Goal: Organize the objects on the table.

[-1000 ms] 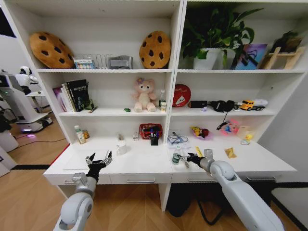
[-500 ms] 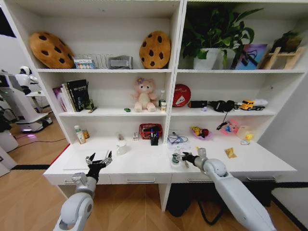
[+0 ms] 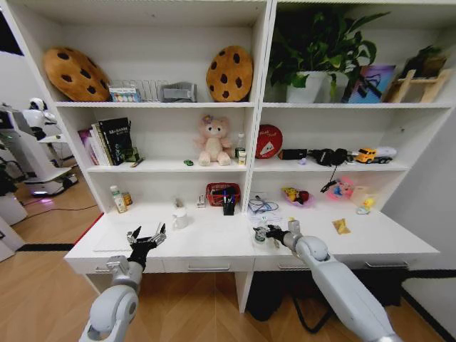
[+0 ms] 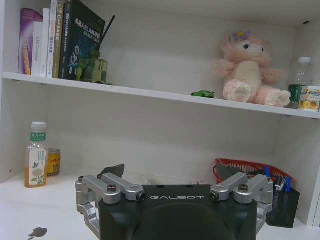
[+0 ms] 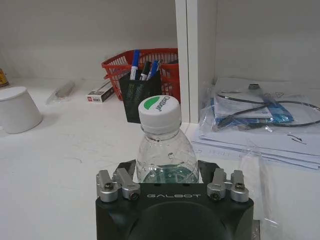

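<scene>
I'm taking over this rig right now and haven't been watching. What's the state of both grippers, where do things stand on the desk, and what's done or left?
Right gripper: low over the desk near its middle divider, fingers either side of a clear water bottle; whether they grip it can't be told.
Left gripper: open, holding nothing, above the desk's left part.
On the desk: white cup, red basket, black pen holder, papers with a cable.
Done: nothing visibly tidied. Left: bottle and remaining clutter.

I note a clear bottle (image 5: 165,155) with a white cap bearing a green patch, on the white counter (image 3: 206,242). Behind it I see a red basket (image 5: 162,62), a black mesh pen holder (image 5: 140,95) with blue-capped markers, and a white cup (image 5: 17,109).
</scene>
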Robot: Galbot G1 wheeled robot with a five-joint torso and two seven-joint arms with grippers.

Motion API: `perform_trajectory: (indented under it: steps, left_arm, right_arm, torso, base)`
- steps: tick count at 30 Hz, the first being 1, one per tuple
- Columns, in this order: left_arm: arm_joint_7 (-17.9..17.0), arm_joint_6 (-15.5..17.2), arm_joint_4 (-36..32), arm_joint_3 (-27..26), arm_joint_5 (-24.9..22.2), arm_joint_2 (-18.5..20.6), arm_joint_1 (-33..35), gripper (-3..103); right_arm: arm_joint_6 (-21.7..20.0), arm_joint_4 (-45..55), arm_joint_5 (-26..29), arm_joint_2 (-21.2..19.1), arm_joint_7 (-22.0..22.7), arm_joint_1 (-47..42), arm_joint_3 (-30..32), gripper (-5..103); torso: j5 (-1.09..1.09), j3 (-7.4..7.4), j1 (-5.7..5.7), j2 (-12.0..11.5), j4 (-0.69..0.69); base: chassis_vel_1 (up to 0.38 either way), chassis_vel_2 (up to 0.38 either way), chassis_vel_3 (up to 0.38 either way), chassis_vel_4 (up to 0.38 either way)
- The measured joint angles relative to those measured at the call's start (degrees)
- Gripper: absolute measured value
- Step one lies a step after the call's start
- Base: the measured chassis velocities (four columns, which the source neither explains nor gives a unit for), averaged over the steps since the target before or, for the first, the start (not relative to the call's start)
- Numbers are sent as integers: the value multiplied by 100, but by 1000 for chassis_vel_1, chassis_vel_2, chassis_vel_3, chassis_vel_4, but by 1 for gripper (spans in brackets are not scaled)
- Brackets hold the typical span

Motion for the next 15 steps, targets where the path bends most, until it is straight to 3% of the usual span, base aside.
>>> perform_trajectory:
  steps: [6,15]
  left_arm:
    - [0,0,0,0,0,0,0,100]
    - [0,0,0,1,0,0,0,100]
  right_arm:
    - [122,-88,-55,68,-98,-8,28,44]
    - [367,307,-189,51,164,-295,146,28]
  torso:
    - [0,0,0,0,0]
    - [3,0,0,0,0]
  base:
    - [0,0,0,0]
    - [0,0,0,0]
